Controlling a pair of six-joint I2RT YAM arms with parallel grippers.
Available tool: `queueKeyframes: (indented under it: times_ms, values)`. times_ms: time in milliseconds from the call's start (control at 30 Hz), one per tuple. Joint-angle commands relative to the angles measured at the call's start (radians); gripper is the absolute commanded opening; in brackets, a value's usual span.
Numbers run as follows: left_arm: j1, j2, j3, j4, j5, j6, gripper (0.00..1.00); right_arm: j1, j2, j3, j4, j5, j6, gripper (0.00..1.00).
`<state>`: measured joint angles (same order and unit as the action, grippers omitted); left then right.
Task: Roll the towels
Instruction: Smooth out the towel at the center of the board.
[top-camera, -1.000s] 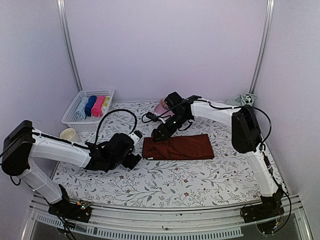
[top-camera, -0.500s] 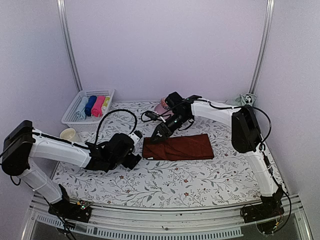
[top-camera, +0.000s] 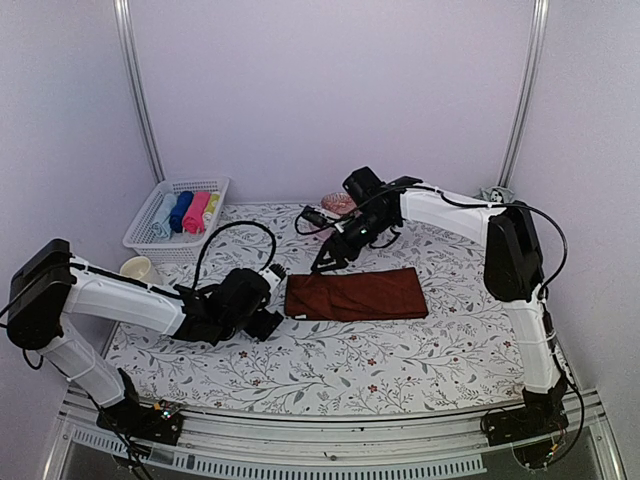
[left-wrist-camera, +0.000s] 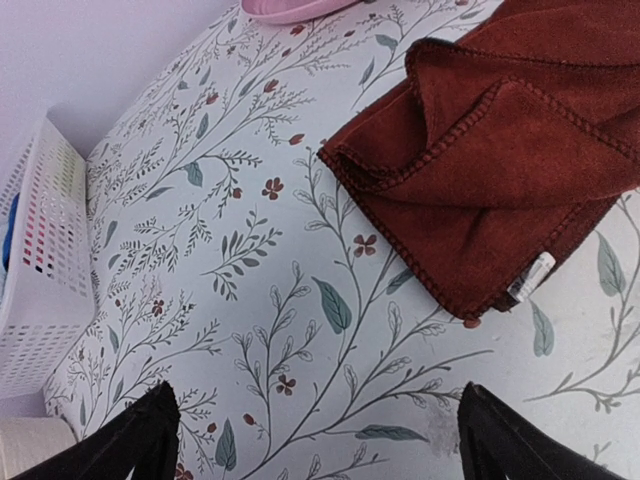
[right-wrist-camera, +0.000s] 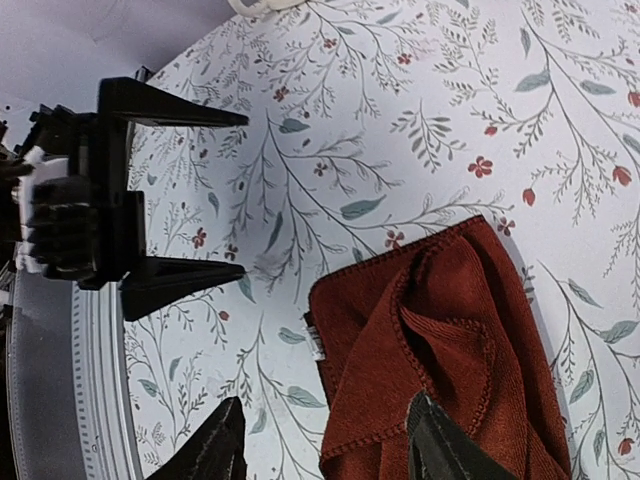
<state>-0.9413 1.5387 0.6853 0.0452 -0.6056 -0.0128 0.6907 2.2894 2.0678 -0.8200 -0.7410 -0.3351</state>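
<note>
Fingers (right-wrist-camera: 222, 452) of right gripper (top-camera: 326, 262) just parted, lifting empty off towel (top-camera: 355, 294) at its 9 o'clock end; left gripper (left-wrist-camera: 318, 395) wide open alongside; rolling not yet started.

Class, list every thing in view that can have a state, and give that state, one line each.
dark red-brown towel: folded flat, unrolled, left end rumpled
green towel: bunched at the far right, unrolled
left gripper: open, empty
right gripper: open, empty, above the red-brown towel's left end
basket: holds four rolled cloths
</note>
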Motion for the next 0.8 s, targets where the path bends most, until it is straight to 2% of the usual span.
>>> queueKeyframes:
  times_ms: [0, 200, 567, 767]
  values:
    - [0.014, -0.015, 0.008, 0.012, 0.008, -0.011, 0.97, -0.006, 0.049, -0.033, -0.042, 0.061, -0.011, 0.57]
    - [0.015, -0.020, 0.008, 0.012, 0.012, -0.011, 0.97, -0.007, 0.050, -0.128, -0.030, 0.052, -0.006, 0.61]
    - [0.014, -0.030, 0.004, 0.012, 0.009, -0.016, 0.97, -0.004, 0.133, -0.124, -0.028, -0.005, 0.005, 0.62]
    - [0.013, -0.021, 0.008, 0.008, 0.007, -0.012, 0.97, 0.010, 0.106, -0.119, -0.065, -0.125, -0.051, 0.62]
